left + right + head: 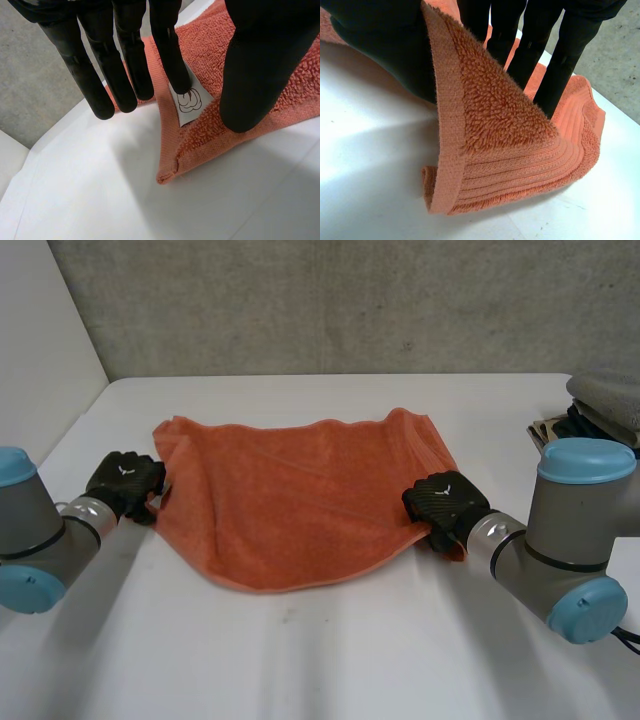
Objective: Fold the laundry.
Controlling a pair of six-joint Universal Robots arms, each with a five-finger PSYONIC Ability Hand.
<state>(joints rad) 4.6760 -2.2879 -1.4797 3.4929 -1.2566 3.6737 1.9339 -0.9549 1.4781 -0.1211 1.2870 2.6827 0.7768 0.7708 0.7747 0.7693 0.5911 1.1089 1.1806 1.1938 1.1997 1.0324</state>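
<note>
Fingers (560,65) of the right robot hand (445,502) stand straight behind a raised corner of the orange towel (300,500) with the thumb on the other side. The cloth is pinched between them, and its hem curls up off the bench (330,660). The left robot hand (125,480) is at the towel's left-side corner, spread wide. Its straight fingers (125,75) point down along the hem, one tip on a white label (190,102), and the thumb rests on the pile well apart from them. That corner lies flat. Between the hands the towel lies spread and slightly rumpled on the white bench. Grey folded cloth (610,400) sits at the bench's far right edge.
</note>
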